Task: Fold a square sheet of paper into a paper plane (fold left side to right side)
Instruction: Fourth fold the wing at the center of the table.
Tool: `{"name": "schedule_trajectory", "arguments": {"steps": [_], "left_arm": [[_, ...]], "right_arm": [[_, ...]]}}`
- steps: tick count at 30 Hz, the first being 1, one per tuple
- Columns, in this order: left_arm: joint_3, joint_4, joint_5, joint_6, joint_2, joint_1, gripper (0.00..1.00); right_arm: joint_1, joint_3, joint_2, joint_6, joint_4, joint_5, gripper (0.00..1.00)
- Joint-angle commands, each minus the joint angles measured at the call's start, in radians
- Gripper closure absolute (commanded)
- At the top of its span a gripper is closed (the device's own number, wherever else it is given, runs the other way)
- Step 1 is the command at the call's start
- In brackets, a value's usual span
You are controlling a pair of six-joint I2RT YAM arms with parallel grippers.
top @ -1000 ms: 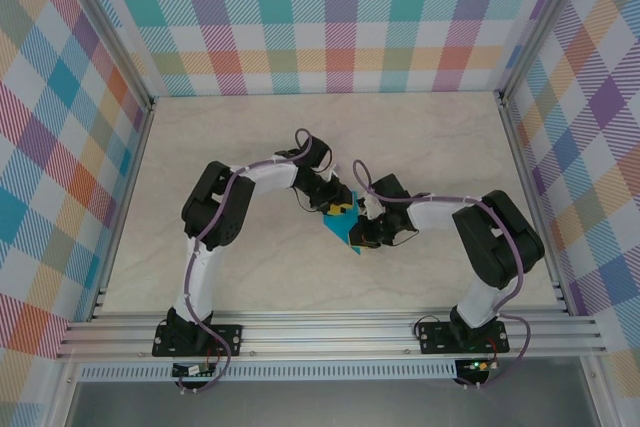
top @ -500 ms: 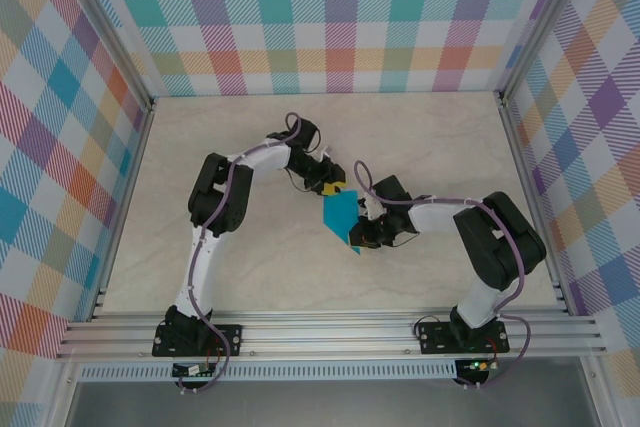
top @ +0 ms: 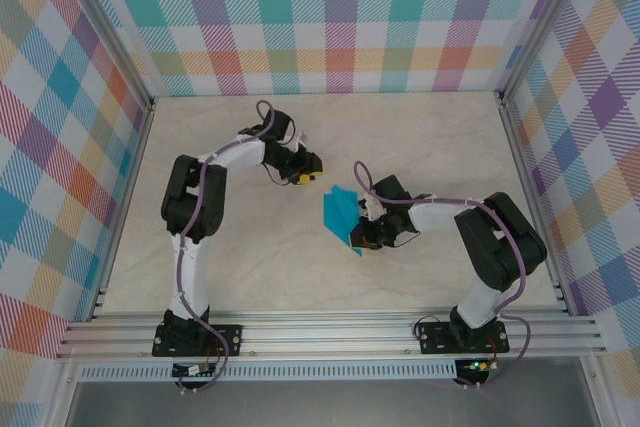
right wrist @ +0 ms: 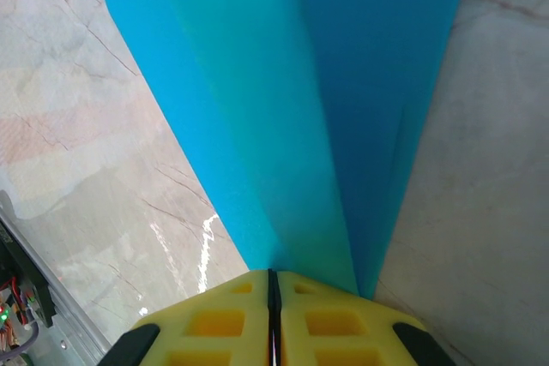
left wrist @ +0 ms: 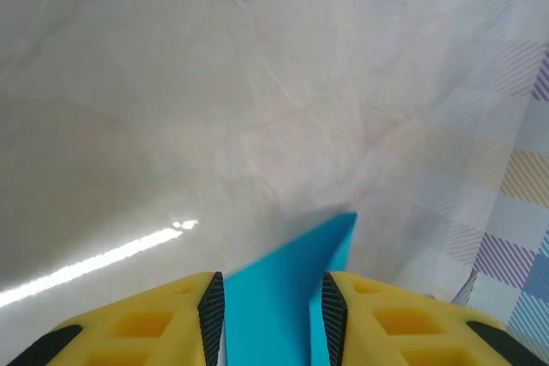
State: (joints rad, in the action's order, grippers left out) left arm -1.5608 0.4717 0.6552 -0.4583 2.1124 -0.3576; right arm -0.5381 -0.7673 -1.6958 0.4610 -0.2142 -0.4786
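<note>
the folded paper is seen near the middle of the desk, with its narrow end turned toward the arm bases. that end is pinched by the right tool. in the right wrist view its yellow fingers are clenched together on the blue layers, which widen away from them. the left tool is set apart from the paper, up and to its left. it is released, with its fingers spread. in the left wrist view a pointed corner of the paper is framed between those fingers, beyond their tips.
</note>
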Motion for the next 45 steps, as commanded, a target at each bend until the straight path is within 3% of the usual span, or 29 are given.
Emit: {"name": "schedule_trajectory", "arguments": {"steps": [1,6,14,24,33,37,39,45], "left_arm": [[0.118,-0.079,-0.004,0.013,-0.153,-0.042,0.62],[0.246,-0.185,0.039,-0.05,-0.207,-0.124,0.66],[0.141,-0.18,0.07,-0.043,-0.053,-0.208,0.67],[0.056,-0.095,-0.08,-0.02,0.112,-0.152,0.69],[0.1,-0.137,-0.052,-0.009,0.134,-0.131,0.7],[0.134,-0.169,-0.026,-0.013,0.118,-0.139,0.7],[0.144,-0.17,-0.026,-0.009,0.112,-0.142,0.7],[0.151,-0.172,-0.029,-0.012,0.112,-0.152,0.7]], "right_arm": [[-0.005,0.018,-0.023,-0.022,-0.168,0.087,0.91],[-0.002,0.016,-0.031,-0.022,-0.167,0.097,0.91],[-0.002,0.014,-0.031,-0.016,-0.164,0.104,0.91],[-0.001,0.035,-0.002,-0.028,-0.195,0.11,0.91],[-0.001,0.035,0.127,-0.027,-0.291,0.115,0.91],[0.004,-0.028,0.203,0.09,-0.276,0.125,0.9],[0.004,-0.049,0.216,0.174,-0.196,0.072,0.89],[-0.015,-0.117,0.116,0.364,0.049,0.053,0.94]]}}
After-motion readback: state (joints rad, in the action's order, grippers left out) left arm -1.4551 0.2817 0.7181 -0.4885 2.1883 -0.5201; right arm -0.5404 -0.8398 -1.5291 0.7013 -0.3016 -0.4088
